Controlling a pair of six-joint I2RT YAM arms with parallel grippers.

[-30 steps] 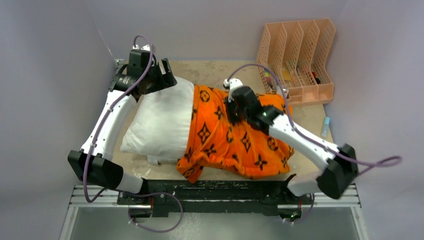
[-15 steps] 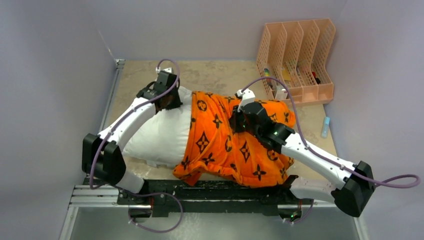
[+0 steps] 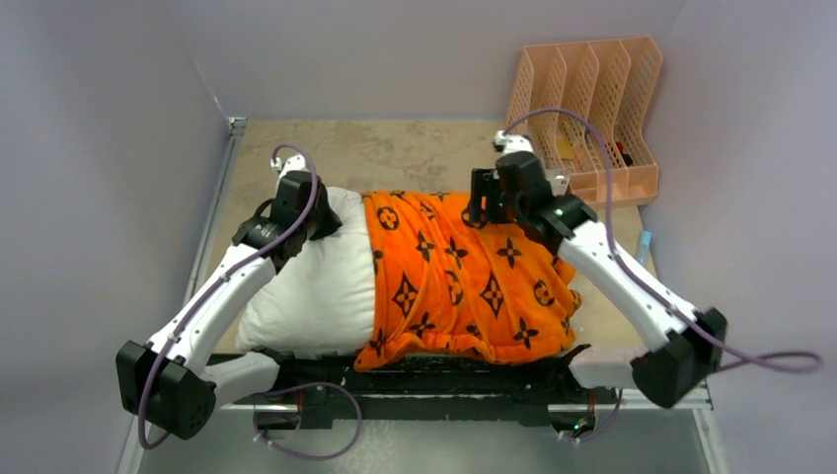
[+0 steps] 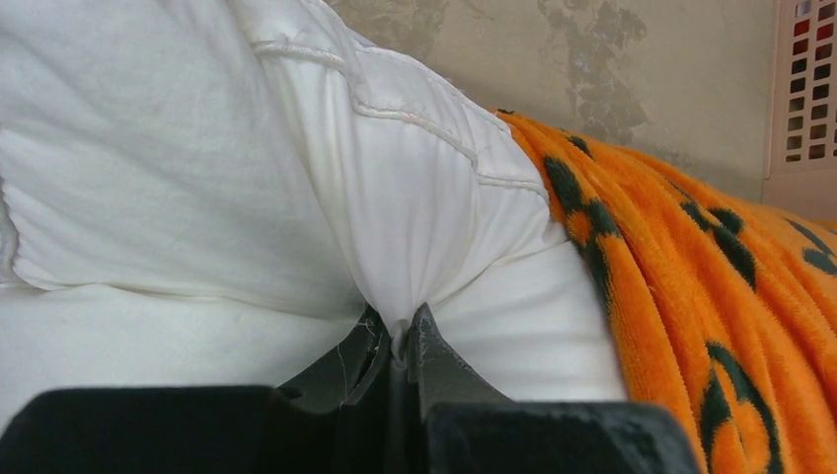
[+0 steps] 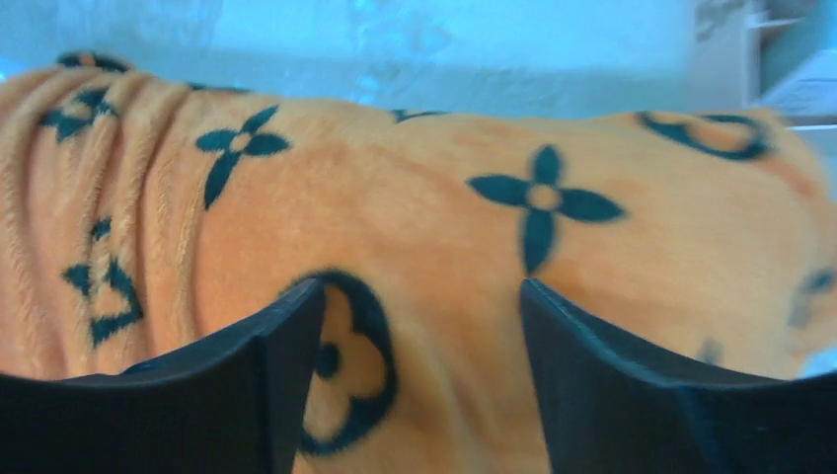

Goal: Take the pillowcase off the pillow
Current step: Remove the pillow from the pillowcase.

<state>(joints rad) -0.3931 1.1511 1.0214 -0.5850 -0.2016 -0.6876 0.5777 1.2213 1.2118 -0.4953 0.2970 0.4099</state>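
- The pillowcase covers the right half of the pillow and hides that part. The bare white left half lies on the counter.
- The right wrist view is blurred and bluish, and little beyond the orange fabric can be made out.
- The left tool is closed, pinching a fold of the pillow's white fabric near its far edge. The left arm is stretched forward.
- The right tool gapes wide, holding nothing, at the pillowcase's far edge. The right arm reaches forward with its elbow bent.
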